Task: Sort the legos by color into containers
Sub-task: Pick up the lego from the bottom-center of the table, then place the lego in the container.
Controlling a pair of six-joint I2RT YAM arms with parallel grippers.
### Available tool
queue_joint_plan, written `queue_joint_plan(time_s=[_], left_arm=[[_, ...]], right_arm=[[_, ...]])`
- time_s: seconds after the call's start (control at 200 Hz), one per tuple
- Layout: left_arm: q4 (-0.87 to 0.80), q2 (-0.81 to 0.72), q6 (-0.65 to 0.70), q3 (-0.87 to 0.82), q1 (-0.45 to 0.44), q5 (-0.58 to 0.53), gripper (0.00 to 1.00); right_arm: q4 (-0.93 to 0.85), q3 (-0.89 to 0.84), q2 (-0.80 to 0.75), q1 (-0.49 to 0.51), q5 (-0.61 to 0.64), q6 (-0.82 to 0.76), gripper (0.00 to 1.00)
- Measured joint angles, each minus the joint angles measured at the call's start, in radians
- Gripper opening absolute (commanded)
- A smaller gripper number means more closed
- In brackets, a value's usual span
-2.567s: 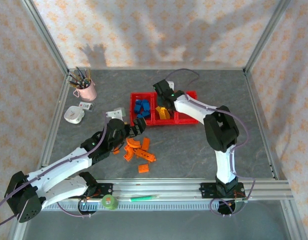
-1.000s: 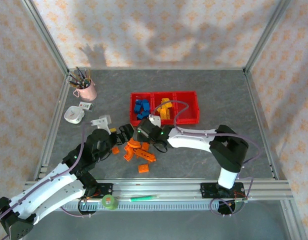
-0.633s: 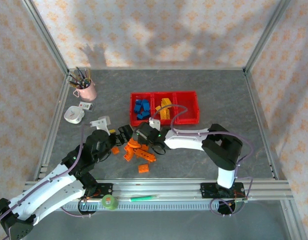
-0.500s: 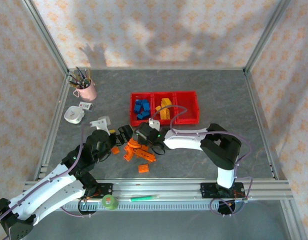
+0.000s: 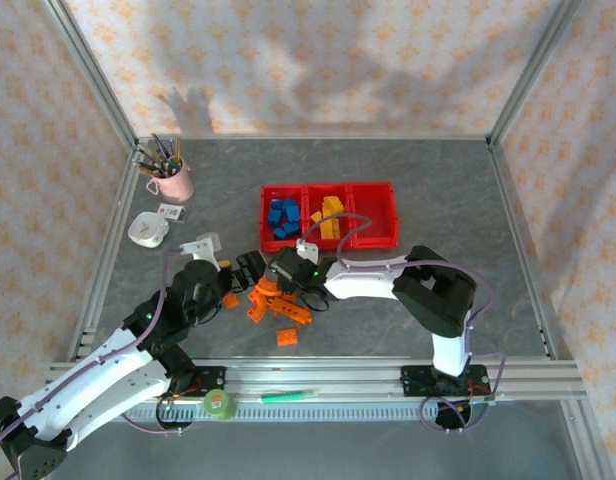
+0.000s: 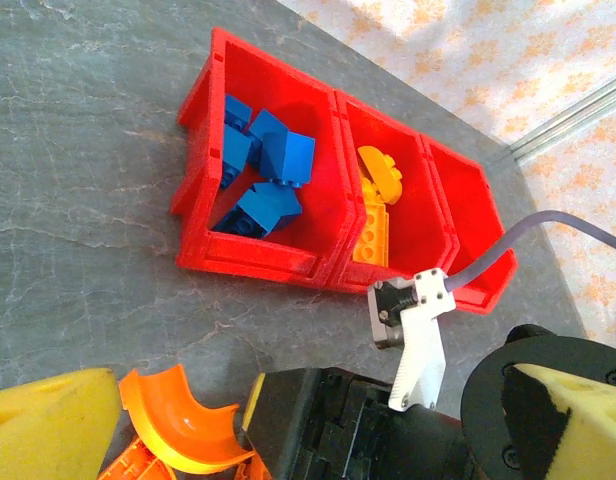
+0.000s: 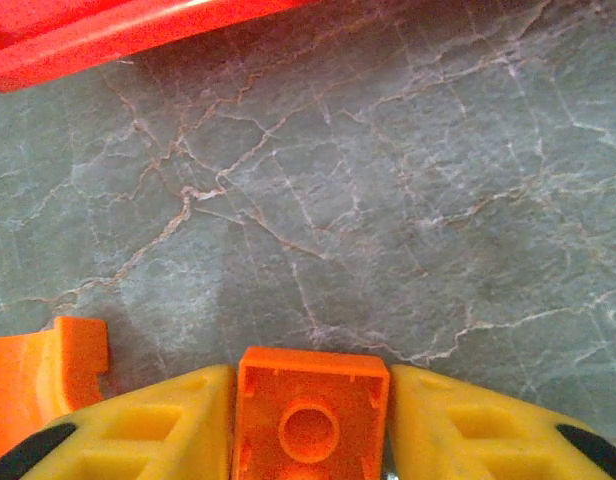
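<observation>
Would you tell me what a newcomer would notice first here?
The red bins mid-table stand out, blue bricks in the left one, yellow bricks in the middle one. Just in front of them, the right gripper pinches an orange brick beside a loose orange pile.

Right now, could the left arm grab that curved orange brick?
Probably, but awkwardly. The curved brick lies by one finger of the open left gripper, nothing on top. The right gripper, closed on a square brick, sits close by, lower down, and might get bumped.
</observation>
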Motion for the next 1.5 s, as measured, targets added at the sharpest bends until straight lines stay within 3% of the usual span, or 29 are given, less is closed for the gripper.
queue_joint_plan(time_s=[0.225, 0.511, 0.776, 0.956, 1.146, 1.331, 1.502], left_arm=[[0.000, 0.000, 0.000, 0.000, 0.000, 0.000, 0.99], [0.001, 0.013, 0.000, 0.000, 0.000, 0.001, 0.99], [0.024, 0.060, 0.001, 0.000, 0.000, 0.010, 0.99], [0.061, 0.119, 0.005, 0.004, 0.000, 0.022, 0.99], [0.116, 0.198, 0.021, 0.032, 0.000, 0.047, 0.99], [0.170, 0.281, 0.028, 0.066, 0.000, 0.073, 0.99], [0.213, 0.343, 0.035, 0.093, 0.005, 0.091, 0.99]], right_arm=[[-0.005, 0.000, -0.002, 0.000, 0.005, -0.008, 0.32], [0.004, -0.018, -0.019, -0.003, 0.006, -0.011, 0.29], [0.014, -0.152, -0.199, -0.074, 0.005, -0.014, 0.29], [-0.004, -0.205, -0.372, -0.174, 0.008, -0.051, 0.29], [-0.034, -0.201, -0.492, -0.365, 0.018, -0.146, 0.29], [-0.064, -0.109, -0.429, -0.562, 0.009, -0.251, 0.28], [-0.065, 0.026, -0.257, -0.658, -0.007, -0.325, 0.28]])
